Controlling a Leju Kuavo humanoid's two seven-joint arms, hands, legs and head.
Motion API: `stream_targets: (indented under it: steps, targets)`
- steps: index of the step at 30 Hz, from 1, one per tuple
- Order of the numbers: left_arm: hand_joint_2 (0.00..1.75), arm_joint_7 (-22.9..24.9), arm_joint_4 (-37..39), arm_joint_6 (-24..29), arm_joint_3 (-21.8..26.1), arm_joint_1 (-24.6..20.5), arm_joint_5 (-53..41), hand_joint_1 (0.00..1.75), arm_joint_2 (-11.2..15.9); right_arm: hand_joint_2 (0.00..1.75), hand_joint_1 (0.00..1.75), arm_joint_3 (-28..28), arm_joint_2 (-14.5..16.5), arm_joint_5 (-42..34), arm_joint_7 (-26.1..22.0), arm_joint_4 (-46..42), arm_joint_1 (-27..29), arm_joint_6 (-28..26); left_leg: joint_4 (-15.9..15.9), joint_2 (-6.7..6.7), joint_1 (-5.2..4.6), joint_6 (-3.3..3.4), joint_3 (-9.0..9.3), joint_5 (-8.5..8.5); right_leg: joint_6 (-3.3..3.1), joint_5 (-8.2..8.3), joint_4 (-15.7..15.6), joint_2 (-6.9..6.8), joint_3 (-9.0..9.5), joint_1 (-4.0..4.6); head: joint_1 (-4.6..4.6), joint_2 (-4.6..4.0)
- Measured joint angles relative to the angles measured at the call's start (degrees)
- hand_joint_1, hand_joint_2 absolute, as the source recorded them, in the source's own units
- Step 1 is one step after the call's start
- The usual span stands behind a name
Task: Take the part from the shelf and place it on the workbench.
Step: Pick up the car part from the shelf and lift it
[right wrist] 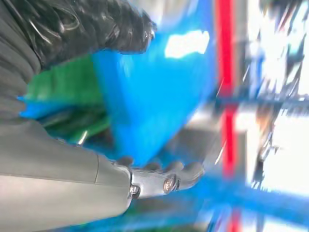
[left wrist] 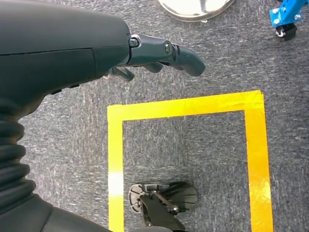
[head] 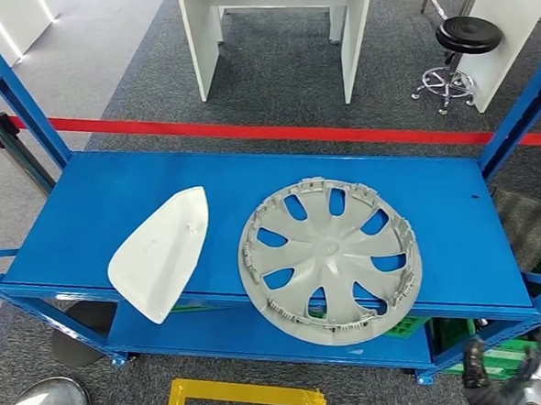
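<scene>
Blue painted steel formed the shelf (head: 81, 214), whose top deck carried two parts side by side: a white teardrop-shaped cover (head: 161, 252) toward the robot's left and a grey wheel cover (head: 329, 259) near the middle, lying with its ribbed inner side up. Both overhung the shelf's near edge slightly, and they lay apart, not touching. Either could be the part meant by the task. The wheel cover looked like thin moulded plastic, likely light and fairly stiff yet springy, with small rim clips that could snap; its overhanging rim or a spoke opening seemed the natural place to take hold. The white cover appeared smooth and probably slippery, best taken by its overhanging broad end. The right hand (head: 512, 377) sat low beside the shelf's right post, holding nothing, its fingers (right wrist: 171, 179) fairly straight in the blurred right wrist view. The left hand (left wrist: 109, 50) hung over grey carpet and a yellow tape square (left wrist: 186, 106), fingers (left wrist: 175, 54) extended and empty. Blue corner posts hemmed both ends of the deck, while its front stood open for a reach. A white desk (head: 278, 28) stood beyond a red barrier belt (head: 284, 131).
</scene>
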Motion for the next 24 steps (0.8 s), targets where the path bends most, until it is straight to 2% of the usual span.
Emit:
stream_targets:
  steps: [7,13,17,21,24]
  targets:
    - [1.75,0.2,0.0,-1.0,0.3,-0.1,-1.1,0.00,0.3,1.75,0.00,17.8,-5.7,1.8,0.0,-7.0,4.5,-6.1,0.0,0.00,0.00,0.01,-0.03,0.01,0.00,0.00,0.0,-0.01,0.04,-0.04,0.00,0.01]
    - [1.75,0.2,0.0,-2.0,0.4,-0.4,-2.4,0.00,0.8,1.75,0.00,33.2,-13.6,4.4,0.0,-8.6,4.8,-11.9,0.0,0.00,-0.01,0.02,-0.02,0.01,0.01,0.00,0.0,-0.01,0.01,-0.05,0.00,0.01]
    - [1.75,0.2,0.0,-2.8,0.4,-0.7,-3.5,0.00,1.0,1.75,0.00,43.3,-19.0,7.8,0.0,-6.7,4.3,-13.4,0.0,-0.01,-0.01,0.02,-0.02,0.01,0.01,0.00,0.0,-0.03,0.01,-0.04,-0.01,0.01]
    - [1.75,0.4,0.0,-3.2,0.4,-0.8,-4.0,0.00,1.1,1.75,0.00,48.0,-22.2,9.3,0.2,-4.6,3.0,-13.6,0.0,0.01,-0.01,0.01,0.00,0.01,0.01,0.01,0.0,0.04,-0.04,-0.03,0.01,0.00]
    - [1.75,0.5,0.0,-3.4,0.4,-0.9,-4.3,0.00,1.1,1.75,0.00,49.1,-23.6,12.5,2.6,-2.8,2.1,-13.7,0.0,0.00,-0.01,0.02,0.01,0.00,0.01,0.00,0.0,0.03,-0.20,-0.03,0.04,0.01]
